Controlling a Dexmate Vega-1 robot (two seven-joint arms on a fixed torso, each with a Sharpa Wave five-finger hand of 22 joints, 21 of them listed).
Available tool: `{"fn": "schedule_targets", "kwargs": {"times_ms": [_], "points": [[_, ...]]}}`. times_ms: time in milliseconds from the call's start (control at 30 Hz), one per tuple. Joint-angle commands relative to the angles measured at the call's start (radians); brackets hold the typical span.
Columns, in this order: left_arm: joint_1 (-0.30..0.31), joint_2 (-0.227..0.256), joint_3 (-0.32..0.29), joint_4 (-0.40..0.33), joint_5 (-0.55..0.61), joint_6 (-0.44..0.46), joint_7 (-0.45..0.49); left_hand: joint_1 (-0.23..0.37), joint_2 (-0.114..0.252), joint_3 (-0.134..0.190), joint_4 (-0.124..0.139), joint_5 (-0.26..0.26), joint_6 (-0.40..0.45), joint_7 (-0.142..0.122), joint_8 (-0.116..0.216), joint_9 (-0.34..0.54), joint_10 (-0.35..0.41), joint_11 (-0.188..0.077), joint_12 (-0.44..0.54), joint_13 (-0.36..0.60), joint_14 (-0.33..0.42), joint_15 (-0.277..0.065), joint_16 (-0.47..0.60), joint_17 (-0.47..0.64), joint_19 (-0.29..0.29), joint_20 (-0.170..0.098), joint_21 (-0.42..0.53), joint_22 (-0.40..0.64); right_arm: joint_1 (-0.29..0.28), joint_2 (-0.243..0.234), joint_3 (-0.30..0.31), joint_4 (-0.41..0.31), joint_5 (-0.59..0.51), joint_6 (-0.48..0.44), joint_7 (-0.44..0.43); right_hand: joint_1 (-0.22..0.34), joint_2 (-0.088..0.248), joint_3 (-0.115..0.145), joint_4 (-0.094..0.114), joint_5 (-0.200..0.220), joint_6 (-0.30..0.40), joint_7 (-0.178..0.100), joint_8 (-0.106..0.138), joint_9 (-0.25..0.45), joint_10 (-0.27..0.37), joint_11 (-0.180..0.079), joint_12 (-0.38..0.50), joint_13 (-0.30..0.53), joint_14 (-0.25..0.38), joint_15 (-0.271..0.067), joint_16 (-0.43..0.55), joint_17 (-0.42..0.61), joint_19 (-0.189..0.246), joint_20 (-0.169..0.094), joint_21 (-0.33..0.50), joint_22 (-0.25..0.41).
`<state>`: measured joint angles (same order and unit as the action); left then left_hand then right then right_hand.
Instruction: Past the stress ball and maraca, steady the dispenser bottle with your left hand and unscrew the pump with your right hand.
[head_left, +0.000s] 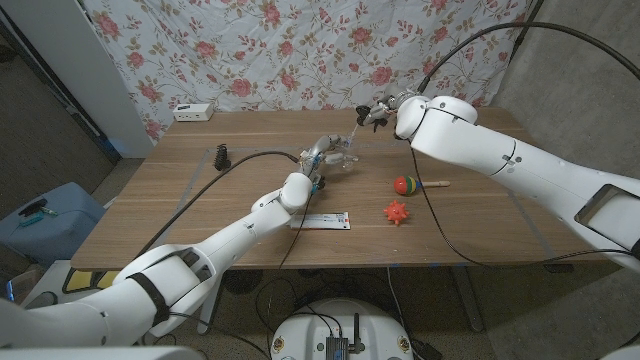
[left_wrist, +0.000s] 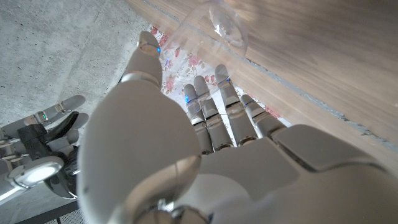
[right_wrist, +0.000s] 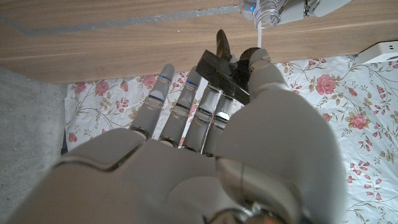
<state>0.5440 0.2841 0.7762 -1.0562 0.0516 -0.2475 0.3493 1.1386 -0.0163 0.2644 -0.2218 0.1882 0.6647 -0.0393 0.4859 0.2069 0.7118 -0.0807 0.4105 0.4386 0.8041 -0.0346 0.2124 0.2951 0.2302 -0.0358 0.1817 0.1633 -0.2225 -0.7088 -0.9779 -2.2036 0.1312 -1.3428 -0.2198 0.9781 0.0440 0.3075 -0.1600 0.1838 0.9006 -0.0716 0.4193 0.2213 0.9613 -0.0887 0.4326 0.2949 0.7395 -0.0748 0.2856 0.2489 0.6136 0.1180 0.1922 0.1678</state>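
Gripping clear dispenser bottle: left robot hand | right robot hand: holding black pump, lifted off

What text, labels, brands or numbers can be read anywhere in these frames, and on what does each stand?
None can be read.
White card on the table's near side: dark and red marks, too small to read.
White box at the table's far left corner: dark marks on its side, too blurred to read.
Clear dispenser bottle: no label visible.
Pump in the right hand: no print visible.
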Motion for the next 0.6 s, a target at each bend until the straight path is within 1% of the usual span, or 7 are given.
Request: {"fn": "schedule_targets", "kwargs": {"times_ms": [33, 167, 267, 600], "points": [[0.025, 0.021, -0.01, -0.053, 0.003, 0.029, 0.004, -0.127, 0.136, 0.08, 0.076, 0.007, 0.109, -0.016, 0.005, 0.004, 0.069, -0.062, 0.003, 0.091, 0.066, -0.139, 0.009, 0.003, 0.006, -0.063, 0.0, 0.001, 0.016, -0.035, 0.023, -0.034, 0.046, -0.002, 0.027, 0.011, 0.009, 0.005, 0.002, 0.005, 0.019, -0.007, 0.006, 0.004, 0.009, 0.005, 0.004, 0.004, 0.008, -0.046, 0.004, 0.005, -0.001, 0.012, -0.002, 0.001], [0.033, 0.025, -0.015, -0.065, 0.003, 0.036, 0.007, -0.125, 0.136, 0.081, 0.075, 0.007, 0.109, -0.016, 0.004, 0.004, 0.068, -0.062, 0.003, 0.092, 0.065, -0.139, 0.01, 0.004, 0.005, -0.062, 0.0, 0.001, 0.02, -0.045, 0.03, -0.044, 0.058, -0.003, 0.032, 0.011, 0.012, 0.005, 0.003, 0.004, 0.02, -0.007, 0.006, 0.004, 0.008, 0.005, 0.004, 0.004, 0.008, -0.044, 0.005, 0.006, -0.003, 0.014, -0.003, 0.001], [0.035, 0.027, -0.016, -0.071, 0.003, 0.044, 0.006, -0.126, 0.135, 0.081, 0.075, 0.007, 0.11, -0.016, 0.004, 0.004, 0.068, -0.062, 0.003, 0.092, 0.066, -0.139, 0.01, 0.004, 0.006, -0.063, 0.0, 0.001, 0.004, -0.056, 0.066, -0.05, 0.085, 0.022, 0.048, 0.012, 0.013, 0.004, 0.003, 0.004, 0.02, -0.009, 0.006, 0.004, 0.009, 0.005, 0.003, 0.003, 0.007, -0.045, 0.005, 0.006, -0.005, 0.016, -0.003, 0.001], [0.034, 0.023, -0.017, -0.062, 0.001, 0.033, 0.006, -0.125, 0.136, 0.081, 0.073, 0.007, 0.109, -0.018, 0.004, 0.004, 0.067, -0.062, 0.002, 0.091, 0.064, -0.14, 0.01, 0.005, 0.006, -0.062, 0.0, 0.001, 0.033, -0.075, 0.054, -0.067, 0.099, 0.004, 0.061, 0.014, 0.016, 0.003, 0.004, 0.002, 0.019, -0.006, 0.006, 0.003, 0.007, 0.007, 0.002, 0.003, 0.004, -0.044, 0.005, 0.009, -0.009, 0.022, -0.005, 0.001]]}}
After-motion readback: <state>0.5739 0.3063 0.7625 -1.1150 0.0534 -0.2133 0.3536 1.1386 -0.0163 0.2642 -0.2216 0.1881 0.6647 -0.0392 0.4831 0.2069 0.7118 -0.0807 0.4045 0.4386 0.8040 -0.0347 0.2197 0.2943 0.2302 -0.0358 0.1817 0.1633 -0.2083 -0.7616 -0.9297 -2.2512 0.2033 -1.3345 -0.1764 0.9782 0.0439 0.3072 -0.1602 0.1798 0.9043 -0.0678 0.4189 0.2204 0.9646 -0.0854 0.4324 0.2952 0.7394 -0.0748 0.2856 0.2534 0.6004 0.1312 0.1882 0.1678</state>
